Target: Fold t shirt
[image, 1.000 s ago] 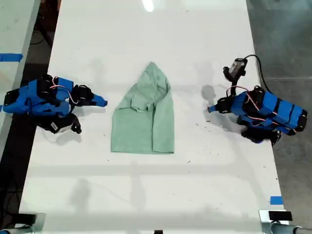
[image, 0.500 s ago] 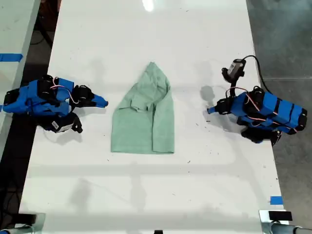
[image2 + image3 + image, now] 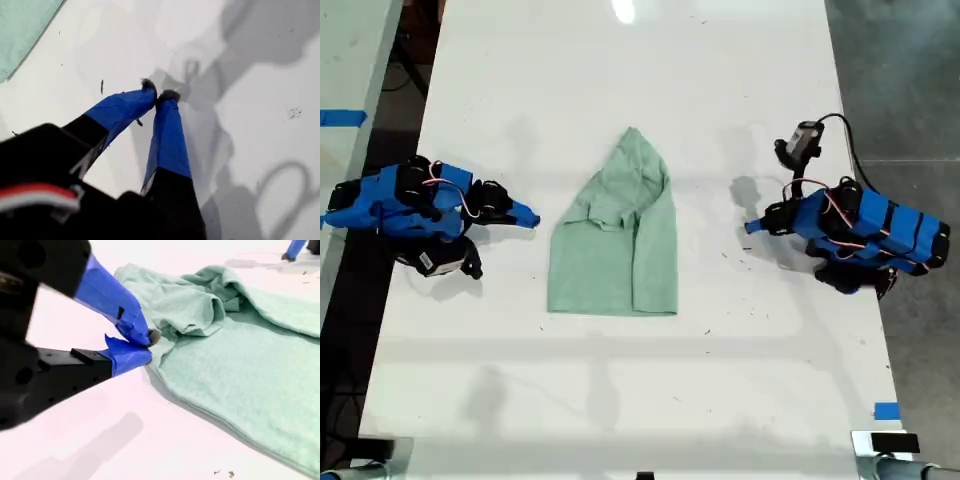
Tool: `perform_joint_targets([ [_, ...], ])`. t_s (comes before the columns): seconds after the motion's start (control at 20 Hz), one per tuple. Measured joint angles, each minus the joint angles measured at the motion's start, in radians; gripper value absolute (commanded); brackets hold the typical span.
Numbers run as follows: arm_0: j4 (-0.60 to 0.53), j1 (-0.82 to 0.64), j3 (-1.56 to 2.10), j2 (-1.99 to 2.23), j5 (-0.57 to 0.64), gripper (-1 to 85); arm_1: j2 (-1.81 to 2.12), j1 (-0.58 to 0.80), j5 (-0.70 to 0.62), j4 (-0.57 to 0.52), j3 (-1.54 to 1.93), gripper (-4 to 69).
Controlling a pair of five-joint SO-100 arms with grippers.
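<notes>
exterior view: the t shirt [image 3: 616, 237] lies partly folded mid bench [image 3: 620, 400], between two blue arms. first wrist view: my first gripper [image 3: 159, 94] has jaws pressed together, empty. second wrist view: my second gripper [image 3: 145, 347], jaws pressed together, near the shirt's edge.

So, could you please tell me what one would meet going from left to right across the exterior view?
My second gripper → the t shirt → my first gripper, all apart from one another on the white table.
</notes>
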Motion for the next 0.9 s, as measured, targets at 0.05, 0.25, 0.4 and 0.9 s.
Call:
perform_joint_targets([
  [0.05,0.003,-0.003,-0.005,-0.002,0.0,-0.2,0.0,0.0,0.0,0.0,0.0,2.9],
  [0.25,0.014,0.014,-0.222,-0.267,-0.011,-0.2,0.0,0.0,0.0,0.0,0.0,3.0],
  [0.4,0.012,0.097,-0.483,-0.747,-0.043,5.0,0.0,0.0,0.0,0.0,0.0,2.9],
  [0.9,-0.341,0.176,-0.626,-1.514,-0.026,13.4,0.0,-0.011,0.0,0.0,0.0,2.3],
])
